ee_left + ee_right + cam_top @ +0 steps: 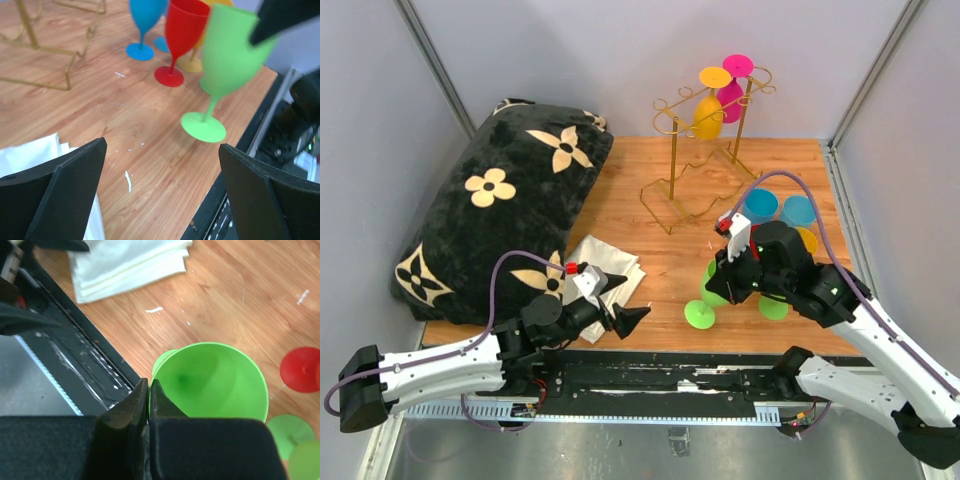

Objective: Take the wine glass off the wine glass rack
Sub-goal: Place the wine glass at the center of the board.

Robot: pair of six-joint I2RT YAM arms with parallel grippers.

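Observation:
The gold wire wine glass rack [705,150] stands at the back of the wooden table, with a yellow glass [708,115] and a pink glass [730,95] hanging upside down from it. Its base also shows in the left wrist view [30,37]. My right gripper [725,272] is shut on the rim of a green wine glass [210,385], upright near the table's front edge. Its foot [699,315] is at or just above the wood. The glass also shows in the left wrist view [227,55]. My left gripper [623,300] is open and empty, well above the table near the front edge [162,145].
A red glass and a blue glass stand close behind the held glass, and a second green foot stands to its right. One more blue glass stands at the right. A folded white cloth [605,270] and a black flowered pillow [500,210] lie at the left.

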